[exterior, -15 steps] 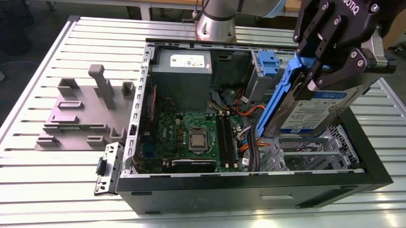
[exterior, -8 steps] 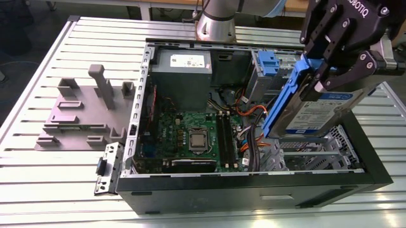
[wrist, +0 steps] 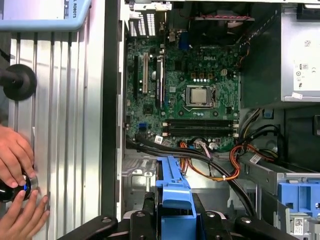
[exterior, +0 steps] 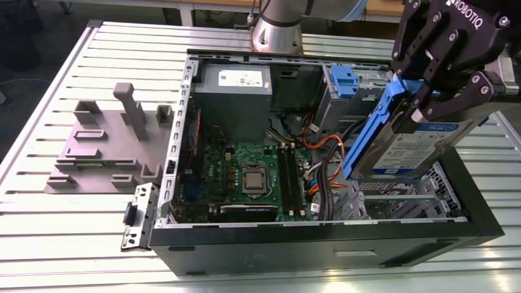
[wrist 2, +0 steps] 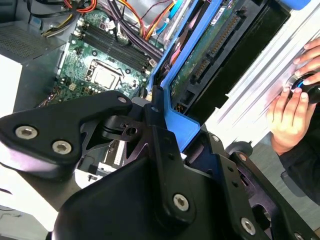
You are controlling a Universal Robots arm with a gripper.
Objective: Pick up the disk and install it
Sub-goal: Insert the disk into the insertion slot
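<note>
Gripper (exterior: 425,101) clamped on the disk (exterior: 411,149) at its blue rail, disk tilted, held over the open computer case (exterior: 309,238), case standing on the slatted counter (exterior: 73,220)

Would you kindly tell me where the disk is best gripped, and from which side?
At its upper end, across the flat faces, from above: the disk hangs tilted over the case, and the pincer is shut there, leaving the lower end free.
</note>
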